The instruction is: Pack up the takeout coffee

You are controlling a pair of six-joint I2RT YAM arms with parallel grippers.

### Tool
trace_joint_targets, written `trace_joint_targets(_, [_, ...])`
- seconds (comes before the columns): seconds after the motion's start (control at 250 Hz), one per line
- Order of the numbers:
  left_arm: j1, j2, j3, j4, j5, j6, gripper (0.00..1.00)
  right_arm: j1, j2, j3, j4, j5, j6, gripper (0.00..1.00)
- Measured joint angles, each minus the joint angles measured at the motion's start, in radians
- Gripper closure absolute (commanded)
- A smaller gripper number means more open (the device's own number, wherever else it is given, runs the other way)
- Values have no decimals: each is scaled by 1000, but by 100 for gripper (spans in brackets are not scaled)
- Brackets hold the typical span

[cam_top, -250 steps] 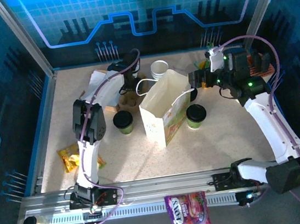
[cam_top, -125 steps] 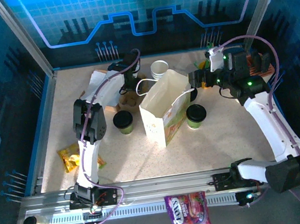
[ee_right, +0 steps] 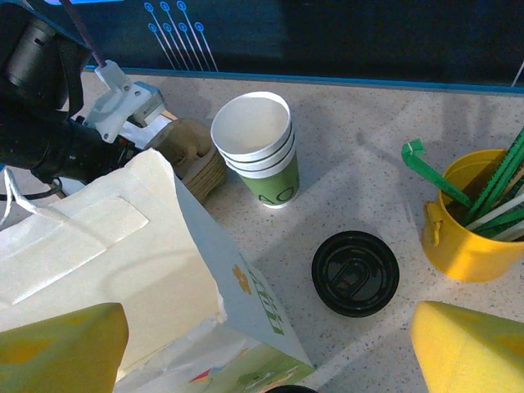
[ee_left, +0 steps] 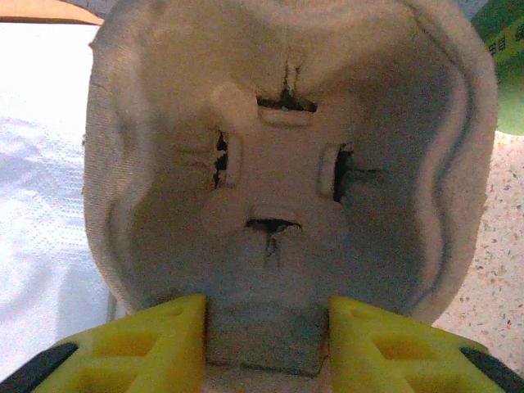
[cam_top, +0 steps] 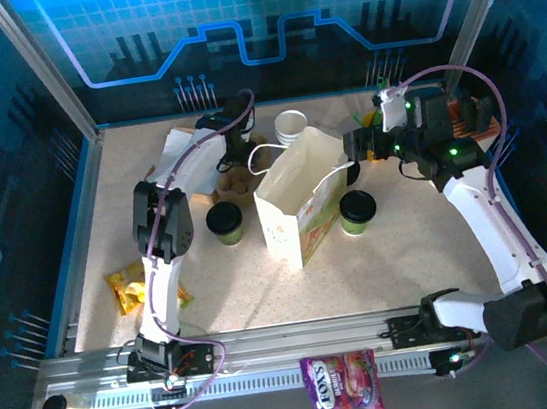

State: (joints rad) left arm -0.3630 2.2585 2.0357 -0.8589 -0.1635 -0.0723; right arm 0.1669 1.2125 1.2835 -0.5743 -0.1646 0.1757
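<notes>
The candy packet (cam_top: 341, 384) is showing the brand "FOX'S" in pale letters on a purple patch. The stacked cups (ee_right: 260, 155) are carrying dark letters on the lowest cup's green band, reading roughly as "AO". The bag (ee_right: 164, 270) is bearing green lettering down its side, too skewed to be read. In the left wrist view a green surface (ee_left: 501, 49) at the upper right corner is showing small dark characters, too blurred to be read.
</notes>
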Motion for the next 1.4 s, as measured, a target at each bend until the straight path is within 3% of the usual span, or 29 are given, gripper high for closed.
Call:
trace_joint_targets(0.376, [9, 0, 0, 0, 19, -3, 55, 0, 5, 0, 0, 0, 0, 10])
trace_joint_targets(0.959, [14, -1, 0, -1, 30, -3, 63, 0, 12, 0, 0, -1, 0, 9])
trace_joint_targets(1.399, [16, -2, 0, -10, 34, 2, 58, 0, 15, 0, 0, -4, 0, 9])
